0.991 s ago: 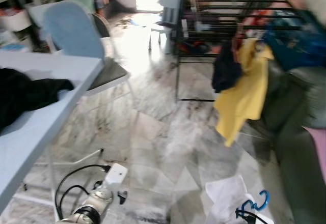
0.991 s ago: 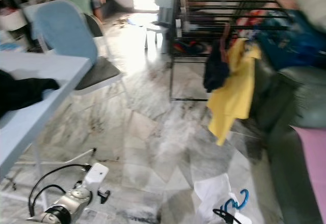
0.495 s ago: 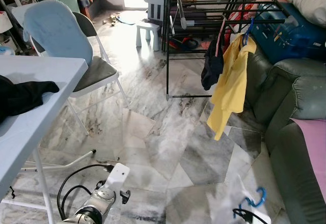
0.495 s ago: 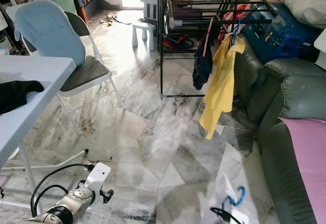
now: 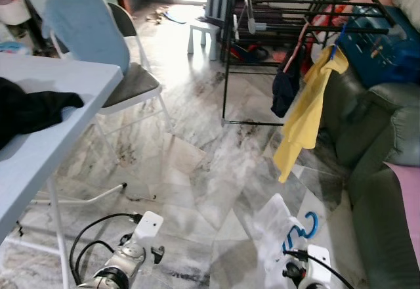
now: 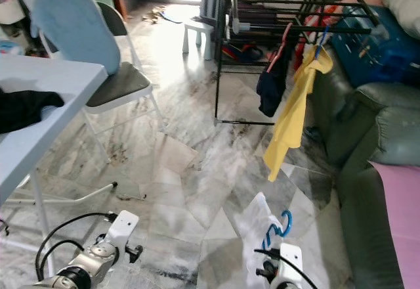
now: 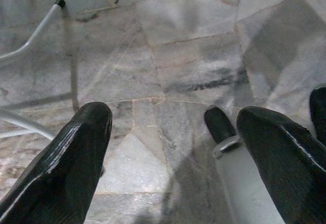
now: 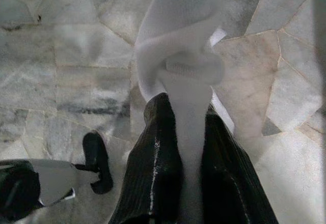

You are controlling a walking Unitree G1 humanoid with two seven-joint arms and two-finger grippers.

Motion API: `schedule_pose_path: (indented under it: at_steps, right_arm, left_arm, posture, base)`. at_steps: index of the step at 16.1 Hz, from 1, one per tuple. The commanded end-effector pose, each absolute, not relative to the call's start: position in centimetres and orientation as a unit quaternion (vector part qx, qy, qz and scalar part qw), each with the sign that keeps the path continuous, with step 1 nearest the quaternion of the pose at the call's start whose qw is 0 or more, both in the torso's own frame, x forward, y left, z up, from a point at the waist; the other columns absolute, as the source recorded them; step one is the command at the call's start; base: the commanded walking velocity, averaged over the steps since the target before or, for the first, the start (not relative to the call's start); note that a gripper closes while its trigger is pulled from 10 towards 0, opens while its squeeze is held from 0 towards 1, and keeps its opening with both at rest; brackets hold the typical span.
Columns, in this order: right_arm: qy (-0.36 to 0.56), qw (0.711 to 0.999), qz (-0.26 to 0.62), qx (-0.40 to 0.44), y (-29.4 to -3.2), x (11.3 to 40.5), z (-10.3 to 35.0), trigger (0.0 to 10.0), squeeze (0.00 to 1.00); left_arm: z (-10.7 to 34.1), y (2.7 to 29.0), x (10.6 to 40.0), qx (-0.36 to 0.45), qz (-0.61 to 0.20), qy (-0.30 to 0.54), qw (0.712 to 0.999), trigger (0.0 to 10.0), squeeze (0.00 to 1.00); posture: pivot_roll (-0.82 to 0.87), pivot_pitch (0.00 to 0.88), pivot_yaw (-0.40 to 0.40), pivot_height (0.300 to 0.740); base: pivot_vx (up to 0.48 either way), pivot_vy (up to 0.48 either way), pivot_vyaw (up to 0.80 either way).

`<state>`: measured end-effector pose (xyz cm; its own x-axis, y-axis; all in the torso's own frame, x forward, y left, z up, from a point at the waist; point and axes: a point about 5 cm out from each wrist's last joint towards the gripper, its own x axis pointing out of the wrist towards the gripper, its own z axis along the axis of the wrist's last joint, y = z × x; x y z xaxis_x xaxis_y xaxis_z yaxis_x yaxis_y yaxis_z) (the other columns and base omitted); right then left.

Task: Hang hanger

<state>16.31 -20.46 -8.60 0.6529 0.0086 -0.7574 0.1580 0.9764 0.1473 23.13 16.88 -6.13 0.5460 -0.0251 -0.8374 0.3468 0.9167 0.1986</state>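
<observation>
Carrying a blue hanger [image 6: 274, 228] with a white garment [image 8: 178, 56] draped on it, the right pincer [image 8: 179, 183] is held low and forward, its two black fingers [image 8: 155, 173] clamped together on the white cloth and, as judged, on the hanger beneath it. The grip is taken low on the garment so that the hook stays free above the fingers and can be passed over a bar. In the head views the hook is seen curling upward above the wrist, with the cloth trailing over the marble floor [image 5: 216, 171].

The left pincer [image 7: 173, 147] is kept down near the floor with its fingers well apart and nothing between them; it is held out of the way, since the hanging can be done one-handed.

The drying rack [image 5: 289, 13] stands ahead and to the right, beside the sofa [image 5: 377, 144], well apart from the hanger. A yellow shirt [image 5: 305, 115] and a dark garment [image 5: 286, 85] are already hung from its near rail, so free bar beside them is judged the likely goal. To the left, a surface [image 5: 39, 138] with black cloth [image 5: 29, 108] near its edge and a chair [image 5: 105, 46] are passed by. The hanging itself is not yet begun; the rack must first be approached and the arm raised.
</observation>
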Motion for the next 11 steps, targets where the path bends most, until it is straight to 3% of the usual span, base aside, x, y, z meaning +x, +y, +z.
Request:
schedule_pose_path:
  at_steps: [1,5,6,11]
  right_arm:
    - [0.419,0.901,-0.05,0.104,-20.4,16.0,-8.8,10.0,0.0]
    - [0.432,0.894,-0.06,0.104,-20.4,15.0,-9.2,10.0,0.0]
    - [0.432,0.894,-0.061,0.105,-20.4,14.9,-9.2,10.0,0.0]
    - [0.404,0.908,-0.054,0.101,-20.4,15.7,-8.7,10.0,0.0]
  left_arm:
    - [-6.1,17.1,23.1,0.176,-0.11,0.464,0.861,10.0,0.0]
    - [-6.1,17.1,23.2,0.187,-0.116,0.461,0.859,10.0,0.0]
    - [-6.1,17.1,23.1,0.189,-0.118,0.461,0.859,10.0,0.0]
    - [-5.8,16.8,23.6,0.183,-0.118,0.451,0.866,10.0,0.0]
  posture:
    - [0.01,0.0,-0.014,0.74]
    - [-0.01,0.0,-0.001,0.74]
    - [-0.01,0.0,0.002,0.74]
    - [-0.02,0.0,0.004,0.74]
  base:
    - [0.0,0.0,0.0]
    - [0.0,0.0,0.0]
    - [0.0,-0.48,0.0]
    - [0.0,0.0,0.0]
